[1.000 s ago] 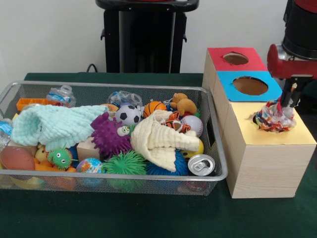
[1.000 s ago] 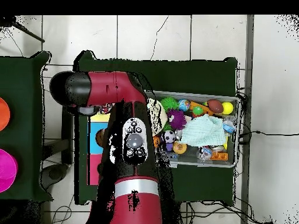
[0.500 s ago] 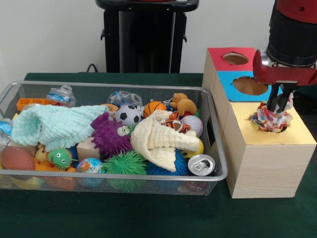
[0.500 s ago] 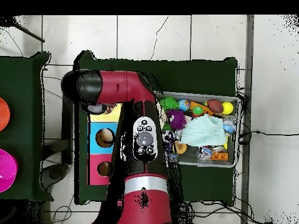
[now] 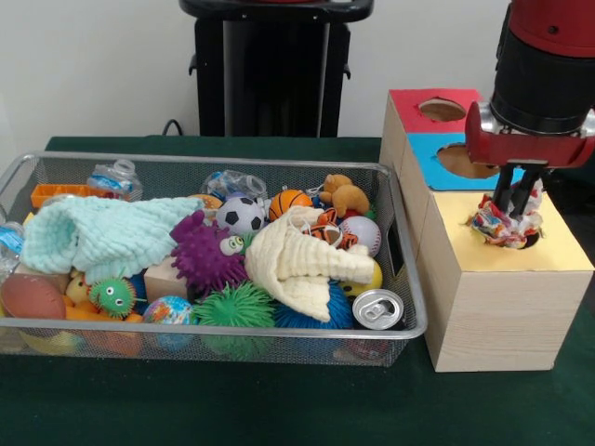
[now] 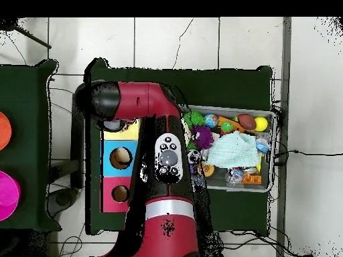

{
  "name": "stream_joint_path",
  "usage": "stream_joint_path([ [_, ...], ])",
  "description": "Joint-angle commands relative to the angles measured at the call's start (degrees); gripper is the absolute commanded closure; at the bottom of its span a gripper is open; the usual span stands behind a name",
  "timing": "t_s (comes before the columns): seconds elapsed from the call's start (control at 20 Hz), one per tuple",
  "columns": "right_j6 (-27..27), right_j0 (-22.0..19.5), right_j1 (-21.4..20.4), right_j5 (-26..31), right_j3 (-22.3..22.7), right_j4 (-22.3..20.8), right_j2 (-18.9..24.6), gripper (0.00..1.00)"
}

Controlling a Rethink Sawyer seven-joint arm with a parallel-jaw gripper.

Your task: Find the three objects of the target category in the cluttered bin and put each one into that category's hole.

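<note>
Pincer (image 5: 517,197) right down on the yellow section (image 5: 521,255) of the sorting box, its dark fingers (image 5: 503,190) set narrow and dipping into the top of a multicoloured rag bundle (image 5: 502,226), though whether they actually clamp it I cannot tell. That bundle sits in the yellow section's hole, bulging above the rim. Behind it, the blue section (image 5: 446,178) and the red section (image 5: 409,110) each show an open round hole. Red and black arm (image 6: 157,144) stretches over the box in the overhead view, hiding the yellow end. Across the gap stands the wire bin (image 5: 409,307) on the green table (image 5: 279,409), crammed: a mint cloth (image 5: 102,237), a cream cloth (image 5: 297,265), a purple spiky toy (image 5: 206,255), a soccer ball (image 5: 241,216), a baseball (image 5: 361,234) and a drinks can (image 5: 378,308) in the near corner beside the box.
</note>
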Motion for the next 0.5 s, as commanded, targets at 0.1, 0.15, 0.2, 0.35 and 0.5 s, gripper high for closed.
stream_joint_path([
  [0.1, 4.80, -0.98, 3.76, -3.89, 2.28, -2.71, 1.13, 1.00],
  [0.15, 4.95, -0.84, 3.89, -4.09, 2.26, -2.85, 1.02, 1.00],
  [0.2, 5.11, -0.75, 4.05, -4.27, 2.20, -2.92, 0.96, 1.00],
  [0.35, 5.28, -0.60, 4.74, -4.06, 1.32, -3.11, 0.81, 1.00],
  [0.5, 5.48, -0.40, 4.91, -4.14, 1.21, -3.17, 0.74, 1.00],
])
